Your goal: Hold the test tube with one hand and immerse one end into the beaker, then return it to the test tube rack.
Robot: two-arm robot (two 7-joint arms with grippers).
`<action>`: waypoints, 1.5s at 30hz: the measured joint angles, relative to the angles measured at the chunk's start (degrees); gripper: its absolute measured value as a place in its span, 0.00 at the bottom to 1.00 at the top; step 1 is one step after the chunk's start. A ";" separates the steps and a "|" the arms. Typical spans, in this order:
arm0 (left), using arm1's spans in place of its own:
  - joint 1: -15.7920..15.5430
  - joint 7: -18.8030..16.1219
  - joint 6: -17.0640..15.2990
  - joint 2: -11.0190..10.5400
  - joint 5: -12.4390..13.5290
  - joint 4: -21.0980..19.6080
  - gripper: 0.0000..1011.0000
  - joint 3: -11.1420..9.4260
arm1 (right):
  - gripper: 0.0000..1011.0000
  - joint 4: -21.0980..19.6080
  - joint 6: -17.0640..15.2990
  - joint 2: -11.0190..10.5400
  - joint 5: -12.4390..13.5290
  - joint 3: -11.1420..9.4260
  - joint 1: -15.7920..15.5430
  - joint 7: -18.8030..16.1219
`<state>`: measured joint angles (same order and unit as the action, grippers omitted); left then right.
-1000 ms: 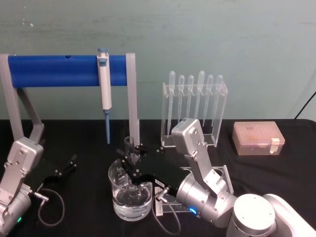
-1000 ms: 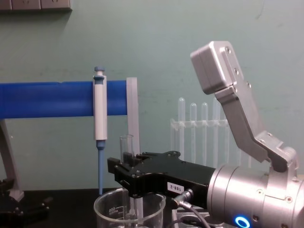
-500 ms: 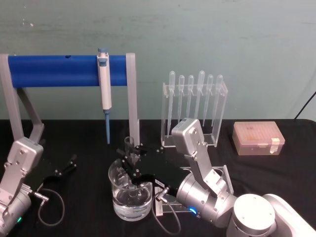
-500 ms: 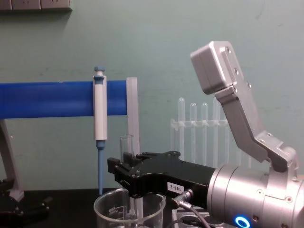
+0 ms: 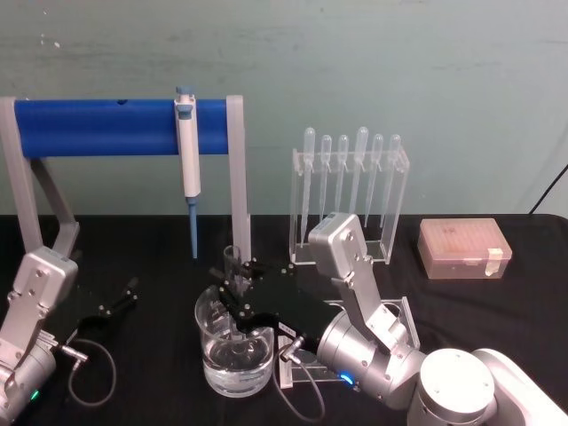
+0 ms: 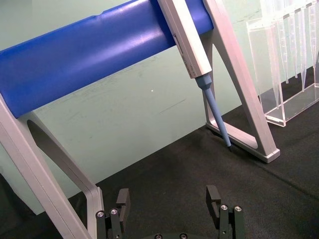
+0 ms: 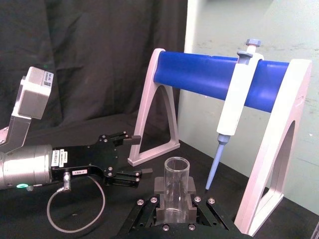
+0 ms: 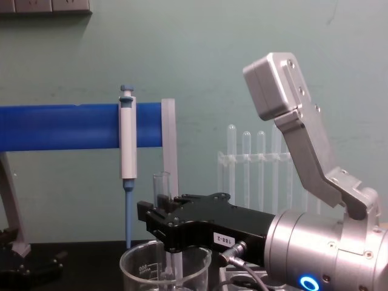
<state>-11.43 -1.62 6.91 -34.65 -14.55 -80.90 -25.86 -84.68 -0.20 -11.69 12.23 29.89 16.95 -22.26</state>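
My right gripper (image 5: 236, 300) is shut on the test tube (image 5: 232, 259), a clear glass tube held upright with its open rim above the jaws. The tube's lower end reaches down inside the beaker (image 5: 234, 353), a wide clear glass with liquid in its bottom. The chest view shows the right gripper (image 8: 159, 219) just over the beaker (image 8: 140, 268), with the test tube (image 8: 161, 183) rising from it. In the right wrist view the test tube (image 7: 176, 185) stands between the black fingers (image 7: 161, 213). My left gripper (image 5: 119, 298) is held open above the table at the left, apart from the beaker.
Behind the beaker stands a grey frame with a blue bar (image 5: 106, 127), and a white-and-blue pipettor (image 5: 188, 160) hangs from it. A clear acrylic rack (image 5: 351, 191) of pipettes is at the back right. An orange lidded box (image 5: 464, 248) sits farther right.
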 joint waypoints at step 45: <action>0.00 0.00 0.00 0.00 0.00 0.00 0.99 0.00 | 0.23 0.00 0.00 0.00 0.00 0.00 0.00 0.00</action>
<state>-11.43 -1.62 6.91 -34.65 -14.55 -80.90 -25.86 -84.68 -0.20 -11.68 12.23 29.89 16.95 -22.26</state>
